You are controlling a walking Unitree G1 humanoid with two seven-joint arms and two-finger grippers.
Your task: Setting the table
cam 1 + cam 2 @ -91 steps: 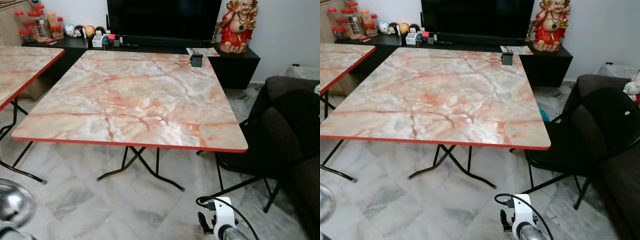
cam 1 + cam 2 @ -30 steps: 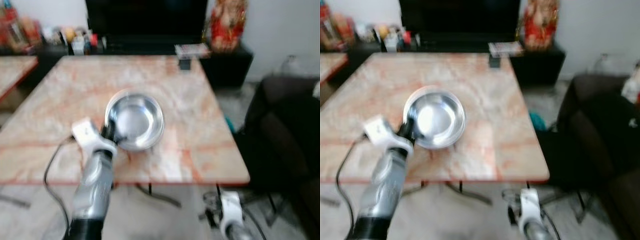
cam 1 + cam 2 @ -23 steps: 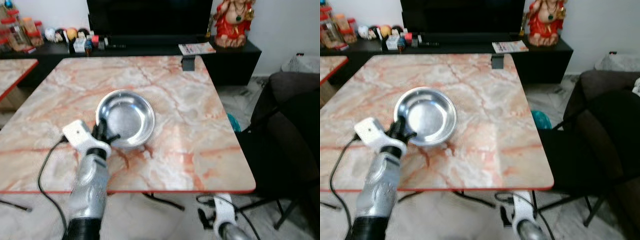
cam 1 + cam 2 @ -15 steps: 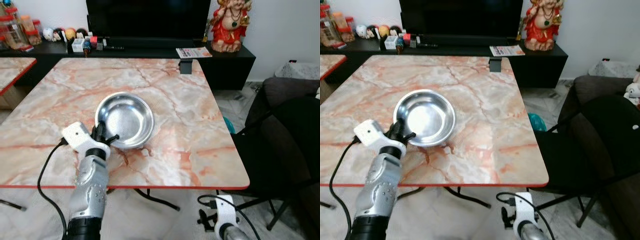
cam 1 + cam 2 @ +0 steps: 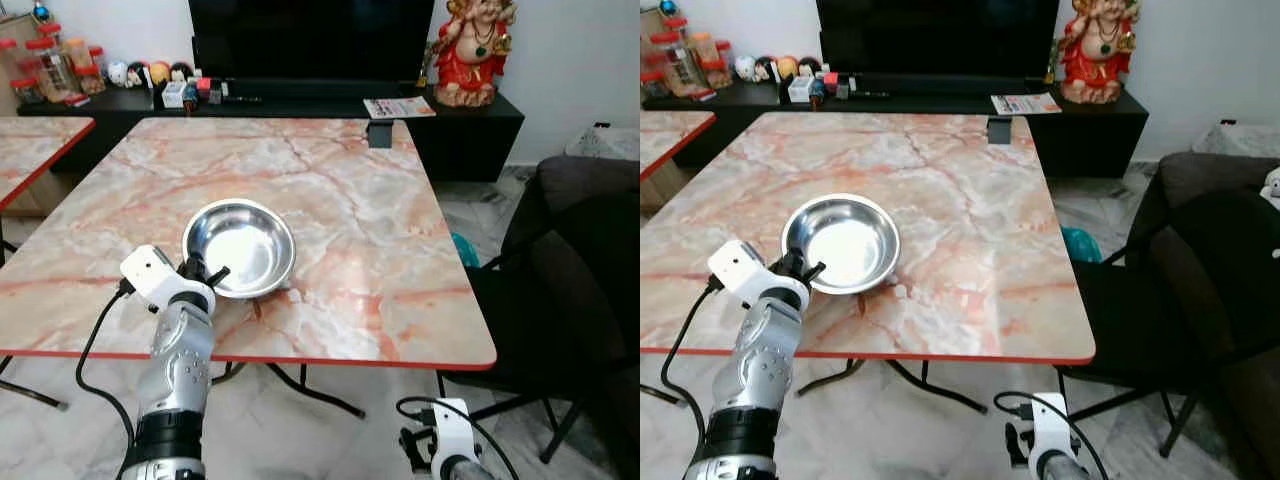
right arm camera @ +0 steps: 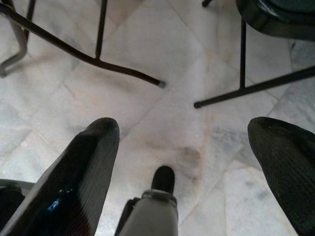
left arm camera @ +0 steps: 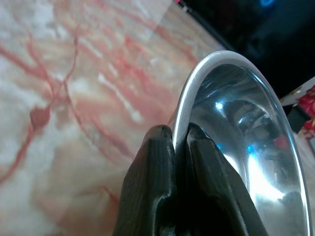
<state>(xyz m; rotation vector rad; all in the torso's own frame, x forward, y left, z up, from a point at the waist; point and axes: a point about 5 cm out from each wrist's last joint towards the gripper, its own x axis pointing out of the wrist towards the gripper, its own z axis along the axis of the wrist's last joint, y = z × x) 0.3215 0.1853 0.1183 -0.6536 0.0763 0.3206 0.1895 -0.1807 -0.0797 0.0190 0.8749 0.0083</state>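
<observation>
**Robot sets a steel bowl on a marble-patterned table**

A humanoid robot stands at the near edge of a square table (image 5: pixel 330 190) with a pink and orange marble pattern and a red rim. Its left gripper (image 5: pixel 203 272) reaches over the table's near left part and pinches the near rim of a shiny steel bowl (image 5: pixel 240 245). The left wrist view shows the two black fingers (image 7: pixel 156 162) pressed together with the thin metal rim between them, one finger outside the bowl and one inside.

The bowl appears to be held a little above the tabletop, towards the robot's left and closer to the near edge than the far one. So the step in hand looks like placing the bowl. The next move would call for the bowl to be set down, the fingers to part and the arm to draw back without dragging the rim.

The right gripper (image 6: pixel 187 147) hangs low beside the robot, fingers spread wide and holding nothing, over the pale tiled floor (image 6: pixel 162 64). A black chair (image 5: pixel 560 290) stands to the right of the table.
</observation>
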